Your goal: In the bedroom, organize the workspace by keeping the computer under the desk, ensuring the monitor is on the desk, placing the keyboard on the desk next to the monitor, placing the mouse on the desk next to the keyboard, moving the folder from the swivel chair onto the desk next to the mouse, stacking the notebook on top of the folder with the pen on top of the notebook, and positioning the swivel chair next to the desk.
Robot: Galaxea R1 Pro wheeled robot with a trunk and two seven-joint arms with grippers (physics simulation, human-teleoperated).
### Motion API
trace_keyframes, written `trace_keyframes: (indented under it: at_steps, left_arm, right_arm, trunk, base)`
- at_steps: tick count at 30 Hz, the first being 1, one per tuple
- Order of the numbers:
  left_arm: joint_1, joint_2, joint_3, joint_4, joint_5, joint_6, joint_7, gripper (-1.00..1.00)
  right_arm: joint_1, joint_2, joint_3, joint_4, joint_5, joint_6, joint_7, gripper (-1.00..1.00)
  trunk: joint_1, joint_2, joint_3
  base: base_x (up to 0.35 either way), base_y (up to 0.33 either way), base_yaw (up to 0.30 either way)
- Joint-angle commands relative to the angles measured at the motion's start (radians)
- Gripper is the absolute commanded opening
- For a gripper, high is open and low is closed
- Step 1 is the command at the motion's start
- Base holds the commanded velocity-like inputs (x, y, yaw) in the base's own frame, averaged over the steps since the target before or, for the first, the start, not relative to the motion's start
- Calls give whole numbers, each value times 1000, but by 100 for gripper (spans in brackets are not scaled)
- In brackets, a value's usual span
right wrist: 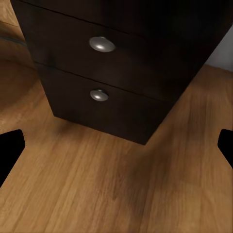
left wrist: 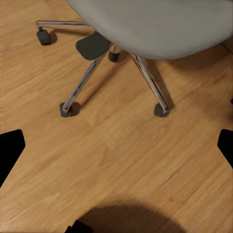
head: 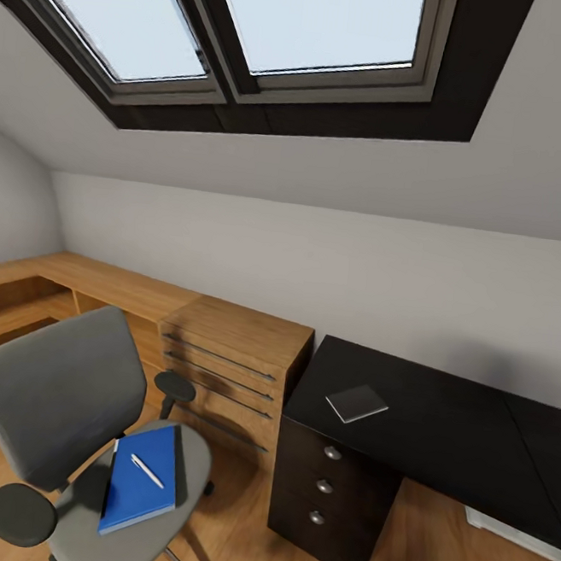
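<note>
With both grippers' fingers wide and empty, I judged it best to lift the folder (head: 141, 479), lower left, level so the pen (head: 147, 471) stayed on.

The desk (head: 438, 424) is black, with silver round knobs (head: 333, 452) on its drawers. On it lies a dark grey notebook (head: 356, 403). Left of the desk stands a light wooden chest (head: 229, 370) with grey bar handles. Further left, the chair (head: 55, 396) is grey with black armrests (head: 19, 514) and chrome legs (left wrist: 148, 77). On its seat lies a bright blue folder (head: 141, 481) carrying a white pen (head: 147, 471). The floor (left wrist: 121, 165) is honey-toned wood grain, the wall (head: 316, 267) pale grey.
</note>
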Motion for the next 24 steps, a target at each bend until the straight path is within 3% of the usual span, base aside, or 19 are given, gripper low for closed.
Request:
trace_keyframes:
  at_steps: [1,20,23,24]
  left_arm:
    - [-1,0,0,1,7,-2,-3,100]
    - [-1,2,1,2,7,-3,-4,100]
    - [-1,16,3,2,8,-5,-4,100]
    - [-1,31,4,2,10,-6,-3,100]
  right_arm:
    - [-1,1,9,0,-5,-2,-5,100]
    - [-1,3,12,1,1,-3,-3,100]
    - [-1,3,14,-1,3,-3,-2,100]
    - [-1,3,16,-1,3,-2,-2,100]
  trunk:
    - [0,-1,-1]
    - [0,-1,-3]
    - [0,-1,-4]
    - [0,-1,-5]
  base:
    - [0,0,176]
    - [0,0,246]
    - [0,0,257]
    - [0,0,257]
